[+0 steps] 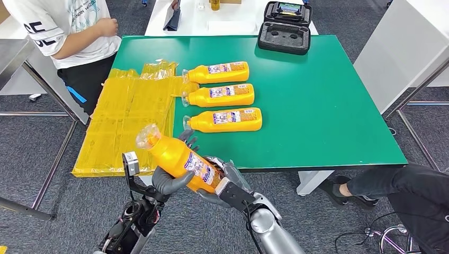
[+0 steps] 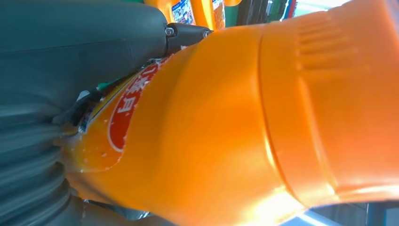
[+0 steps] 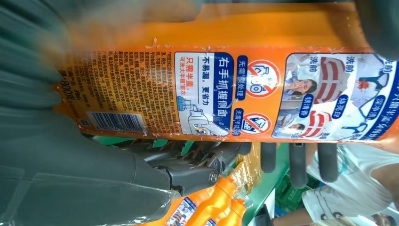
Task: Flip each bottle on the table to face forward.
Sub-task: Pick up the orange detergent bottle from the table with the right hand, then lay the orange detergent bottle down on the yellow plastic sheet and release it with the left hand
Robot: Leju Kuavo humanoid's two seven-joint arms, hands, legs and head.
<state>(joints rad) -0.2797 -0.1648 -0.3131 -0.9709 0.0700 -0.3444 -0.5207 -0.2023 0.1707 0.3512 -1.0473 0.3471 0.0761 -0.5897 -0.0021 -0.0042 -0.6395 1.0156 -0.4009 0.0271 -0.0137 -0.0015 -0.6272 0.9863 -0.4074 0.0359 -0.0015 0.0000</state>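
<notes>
Here, both my hands are on one orange bottle (image 1: 177, 157), lifted off the table just past its near edge. My left hand (image 1: 168, 181) is open beneath it, fingers stretched out straight; my right hand (image 1: 225, 182) clasps the base end, fingers folded around the far side, clear of the printed label. The bottle tilts, its cap end (image 1: 147, 136) under clear wrap pointing up and away toward the near left corner.

The bottle is smooth, glossy plastic with a ribbed shoulder, and its label (image 3: 226, 94) carries a barcode, warning signs and small pictures, its edges slightly ragged.

Three more orange bottles lie on their sides in a row along the middle of the green table (image 1: 328, 106), caps toward the left edge, labels up: the nearest (image 1: 225, 120), the middle one (image 1: 221, 96) and the farthest (image 1: 218, 72). A crinkled yellow plastic sheet (image 1: 124, 121) covers the left edge and hangs over it. An open black foam-lined case (image 1: 286, 27) sits at the far edge.

A person in a white shirt (image 1: 69, 32) stands at the far left corner. The floor is grey carpet (image 1: 32, 148).
</notes>
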